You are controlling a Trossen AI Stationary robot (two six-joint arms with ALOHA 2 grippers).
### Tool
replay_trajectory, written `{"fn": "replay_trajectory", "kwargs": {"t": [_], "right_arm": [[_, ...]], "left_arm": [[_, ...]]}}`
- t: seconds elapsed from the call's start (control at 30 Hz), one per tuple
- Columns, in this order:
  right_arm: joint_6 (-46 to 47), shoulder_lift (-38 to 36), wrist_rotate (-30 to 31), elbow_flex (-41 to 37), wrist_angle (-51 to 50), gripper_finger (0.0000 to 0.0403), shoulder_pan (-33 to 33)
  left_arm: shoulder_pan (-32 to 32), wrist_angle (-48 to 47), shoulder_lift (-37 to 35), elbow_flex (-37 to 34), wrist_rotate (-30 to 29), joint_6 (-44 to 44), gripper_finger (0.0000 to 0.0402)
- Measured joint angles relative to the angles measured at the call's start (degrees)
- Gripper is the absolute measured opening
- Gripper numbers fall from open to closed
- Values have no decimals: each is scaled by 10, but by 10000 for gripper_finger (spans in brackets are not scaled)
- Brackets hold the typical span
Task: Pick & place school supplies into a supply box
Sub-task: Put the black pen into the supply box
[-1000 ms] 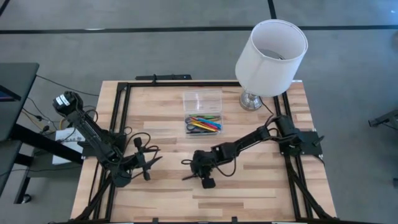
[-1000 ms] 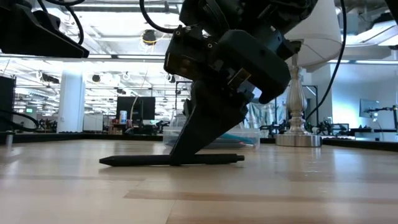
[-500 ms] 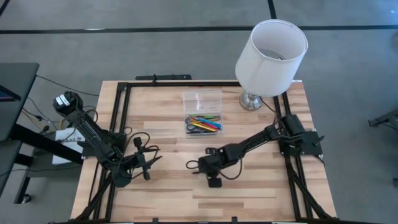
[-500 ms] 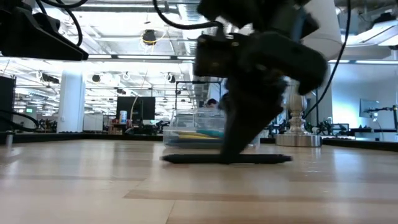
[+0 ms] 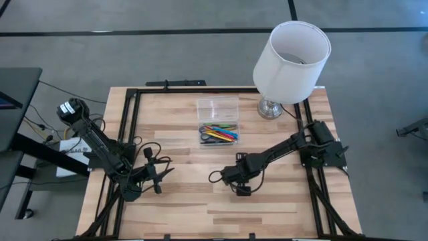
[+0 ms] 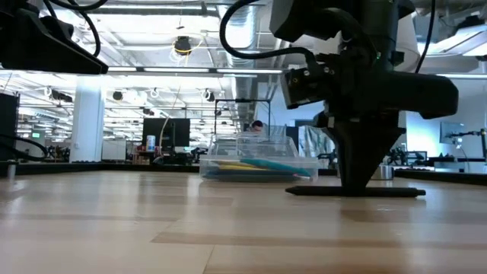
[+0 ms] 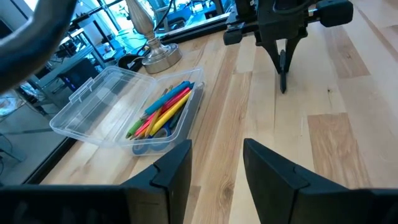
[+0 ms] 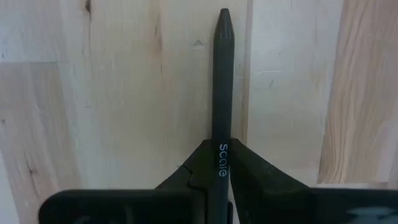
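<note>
Right gripper (image 8: pixel 219 171) is clamped on the black pen (image 8: pixel 221 74), which lies flat on the table, long axis running straight out from the jaws. Supply box (image 5: pixel 218 124) sits well apart toward the lamp side; left gripper (image 7: pixel 216 163) waits with fingers apart, holding nothing

One camera hung overhead, looking straight down on the whole counter (image 5: pixel 174 127). Another sat at counter height, facing the room. Each wrist camera looked past its own fingers; the left's shared the supply box (image 7: pixel 118 109) with both.
</note>
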Motion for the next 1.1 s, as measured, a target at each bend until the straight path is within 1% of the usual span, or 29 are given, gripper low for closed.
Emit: {"fn": "replay_trajectory", "kwargs": {"t": [0.27, 0.53, 0.83, 1.0, 1.1], "right_arm": [[-56, 0, 8, 0, 1, 22, -3], [-89, 0, 11, 1, 4, 17, -9], [-117, -4, 60, 6, 1, 14, -9], [-143, -4, 93, 33, -12, 13, -16], [-171, -4, 130, 58, -25, 13, -23]], "left_arm": [[0, 0, 0, 0, 0, 0, 139], [0, -5, 0, 0, 0, -4, 139], [0, -9, 0, 0, 0, -6, 139], [0, -9, 0, 0, 0, -6, 139], [0, -9, 0, 0, 0, -6, 139]]}}
